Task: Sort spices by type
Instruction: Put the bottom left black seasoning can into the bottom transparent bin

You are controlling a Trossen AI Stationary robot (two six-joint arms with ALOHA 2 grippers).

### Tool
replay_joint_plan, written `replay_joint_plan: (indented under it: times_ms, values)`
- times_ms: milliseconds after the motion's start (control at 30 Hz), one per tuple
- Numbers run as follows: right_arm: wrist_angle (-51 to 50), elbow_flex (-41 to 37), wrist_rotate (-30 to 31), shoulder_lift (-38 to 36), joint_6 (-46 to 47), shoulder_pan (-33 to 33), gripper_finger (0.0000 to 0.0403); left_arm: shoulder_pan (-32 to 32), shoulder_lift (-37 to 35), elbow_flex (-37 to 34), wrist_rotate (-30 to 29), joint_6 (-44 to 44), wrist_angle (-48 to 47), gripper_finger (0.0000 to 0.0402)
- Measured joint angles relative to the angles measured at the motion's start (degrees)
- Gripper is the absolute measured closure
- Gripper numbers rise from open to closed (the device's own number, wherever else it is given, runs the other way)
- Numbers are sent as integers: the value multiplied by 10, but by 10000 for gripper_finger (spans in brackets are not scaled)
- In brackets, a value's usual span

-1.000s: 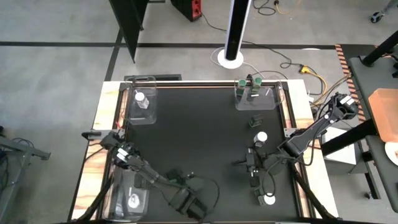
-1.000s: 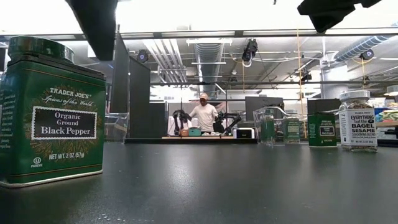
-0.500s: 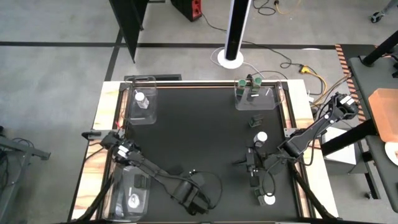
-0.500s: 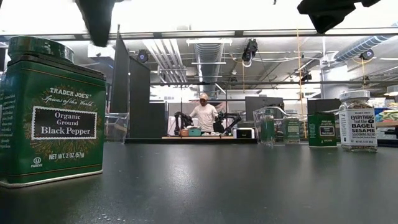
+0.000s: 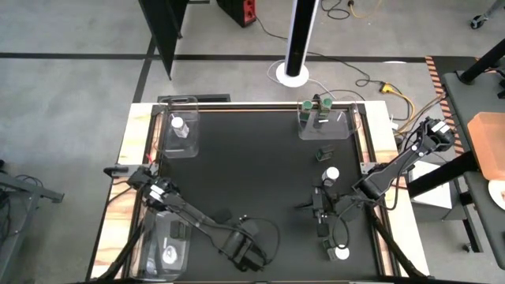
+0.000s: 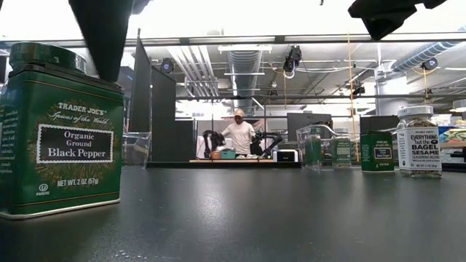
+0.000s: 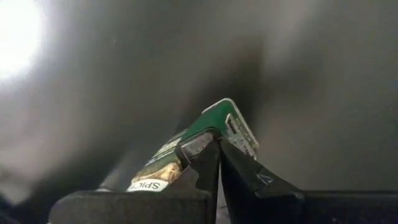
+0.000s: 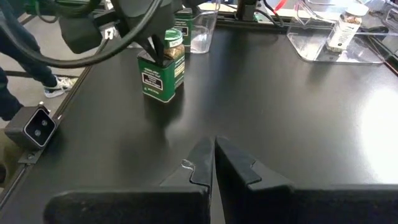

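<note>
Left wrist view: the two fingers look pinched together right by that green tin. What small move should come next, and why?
Probably open the left gripper. Its fingers are shut with nothing between them, close to the green tin, so it cannot take the tin until they spread.

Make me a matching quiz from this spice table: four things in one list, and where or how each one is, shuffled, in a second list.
Things
1. Black Pepper tin
2. Everything but the Bagel jar
3. white-lidded jar
4. left gripper

Places or states
A. inside a clear tray at a far table corner
B. right side of the low view
C. fingers shut, right over the Black Pepper tin
D. left side of the low view, nearest the camera

Pairs: 1-D, 2-B, 3-A, 4-C
</note>
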Motion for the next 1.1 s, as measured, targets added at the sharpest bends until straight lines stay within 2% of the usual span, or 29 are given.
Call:
replay_joint_plan:
  times_ms: [267,733,933,1100]
  values:
    - [0,0,0,0,1,0,394,0,-2,-16,5,9,-1,402]
    - [-1,0,0,0,1,0,394,-1,1,33,-4,40,0,402]
    - [-11,0,0,0,9,0,394,-25,1,74,-7,-115,0,402]
    - [-16,0,0,0,8,0,394,-59,-6,82,14,-195,14,402]
